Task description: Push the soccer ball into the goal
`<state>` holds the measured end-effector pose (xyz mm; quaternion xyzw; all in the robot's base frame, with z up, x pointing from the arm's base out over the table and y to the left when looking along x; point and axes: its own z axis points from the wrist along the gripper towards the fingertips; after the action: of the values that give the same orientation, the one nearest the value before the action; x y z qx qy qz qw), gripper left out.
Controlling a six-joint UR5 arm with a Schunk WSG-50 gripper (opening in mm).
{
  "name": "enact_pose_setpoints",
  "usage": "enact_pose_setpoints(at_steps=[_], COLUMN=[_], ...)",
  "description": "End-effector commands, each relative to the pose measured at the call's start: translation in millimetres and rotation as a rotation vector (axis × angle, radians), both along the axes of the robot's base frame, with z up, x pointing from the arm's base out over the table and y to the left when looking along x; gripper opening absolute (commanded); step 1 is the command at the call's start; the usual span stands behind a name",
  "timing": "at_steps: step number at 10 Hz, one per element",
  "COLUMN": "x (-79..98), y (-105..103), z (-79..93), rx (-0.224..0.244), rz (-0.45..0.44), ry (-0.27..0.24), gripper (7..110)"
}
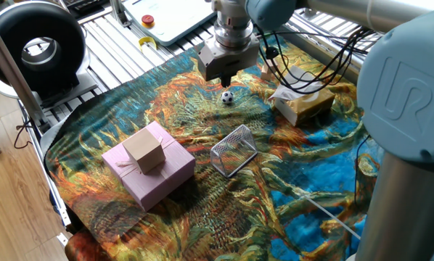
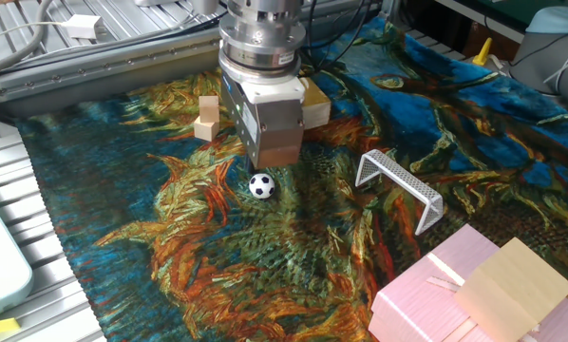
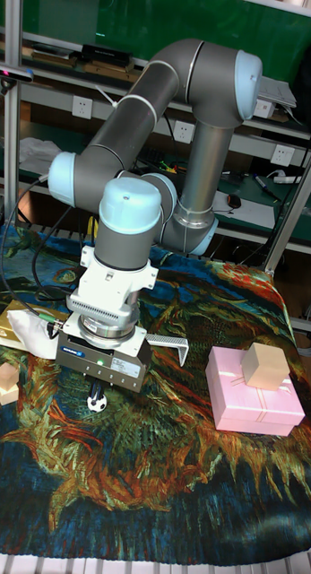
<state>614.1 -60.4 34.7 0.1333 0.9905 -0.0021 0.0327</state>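
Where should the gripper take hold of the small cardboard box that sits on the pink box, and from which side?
Grip the small cardboard box across two opposite vertical faces, coming straight down from above. It sits exposed on top of the pink box, so its flat side faces are free. A sideways approach would probably just push it off.

Bright, even indoor light, soft shadows on the patterned cloth (image 2: 217,266), sharp focus throughout.
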Motion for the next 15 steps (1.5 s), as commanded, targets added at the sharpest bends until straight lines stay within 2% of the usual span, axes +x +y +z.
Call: enact_pose_setpoints(at_steps=[1,8,9,10,11,12,14,15], x=[3.1,5.4,5.8,3.4,-0.8,-4.1,-4.3,-5.4], y=[1,0,2,9,9,4,5,2], z=[1.2,1.4,1.5,1.4,1.1,0.8,0.8,0.7], rx=[0.011,0.008,0.014,0.043,0.041,0.024,0.034,0.024], rz=[-0.022,-0.029,-0.025,-0.021,-0.021,-0.054,-0.154,-0.197], ry=[-0.012,-0.021,-0.022,-0.013,0.004,0.017,0.018,0.021], gripper=[7,7,7,7,7,7,7,7])
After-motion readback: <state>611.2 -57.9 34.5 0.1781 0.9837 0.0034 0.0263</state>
